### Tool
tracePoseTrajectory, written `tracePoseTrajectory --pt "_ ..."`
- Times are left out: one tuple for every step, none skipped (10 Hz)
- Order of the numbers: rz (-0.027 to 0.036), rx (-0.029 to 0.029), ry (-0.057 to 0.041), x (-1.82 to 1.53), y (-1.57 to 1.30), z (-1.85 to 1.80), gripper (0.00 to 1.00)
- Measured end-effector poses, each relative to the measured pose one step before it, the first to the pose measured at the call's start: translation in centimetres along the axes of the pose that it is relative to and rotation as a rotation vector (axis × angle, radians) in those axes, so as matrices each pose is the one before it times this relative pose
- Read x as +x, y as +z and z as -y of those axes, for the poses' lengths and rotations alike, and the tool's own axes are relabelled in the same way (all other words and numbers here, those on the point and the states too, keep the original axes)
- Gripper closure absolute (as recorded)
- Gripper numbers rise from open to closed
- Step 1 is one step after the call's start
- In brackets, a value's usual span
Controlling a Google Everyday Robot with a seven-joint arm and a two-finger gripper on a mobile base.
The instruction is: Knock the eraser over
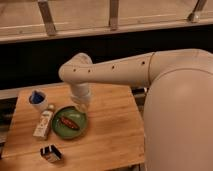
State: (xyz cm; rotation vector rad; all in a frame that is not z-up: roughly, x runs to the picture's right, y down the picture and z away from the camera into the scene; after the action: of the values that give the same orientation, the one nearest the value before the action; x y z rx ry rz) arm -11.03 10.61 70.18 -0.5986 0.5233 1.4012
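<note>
Camera view: 1 white robot arm (112, 70) reaches from the right across a wooden table (112, 132). Its gripper (82, 105) points down, hanging over the far right rim of a green plate (56, 130). Whether the gripper is spread or pressed together cannot be told. On the plate lies 1 reddish-brown item (69, 121). Just left of the plate lies a whitish labelled bottle (43, 124), and behind it sits a blue object (36, 98). The eraser (51, 153), a small black block with a pale side, sits near the table's front left edge, well apart from the gripper.
</note>
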Motion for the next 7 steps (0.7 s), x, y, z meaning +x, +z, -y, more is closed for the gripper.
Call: tracePoseTrajectory --pt "-0.00943 -0.00621 -0.03148 0.817 0.258 -0.939 0.99" --pt "-0.00673 -0.01464 -0.01952 0.881 0.223 -0.771 1.00" --pt "-0.01482 -0.02048 -0.02279 1.499 0.426 -0.953 1.00" --pt "-0.02058 -0.02497 -0.01907 1.792 0.686 -0.959 1.00" --pt "-0.01407 -0.01959 -0.00531 1.264 0.604 -0.282 1.00" --pt "-0.01383 -0.00962 0.00019 1.024 0.438 0.119 1.00" --pt "-0.01232 -0.01543 0.00245 1.008 0.463 0.074 1.00"
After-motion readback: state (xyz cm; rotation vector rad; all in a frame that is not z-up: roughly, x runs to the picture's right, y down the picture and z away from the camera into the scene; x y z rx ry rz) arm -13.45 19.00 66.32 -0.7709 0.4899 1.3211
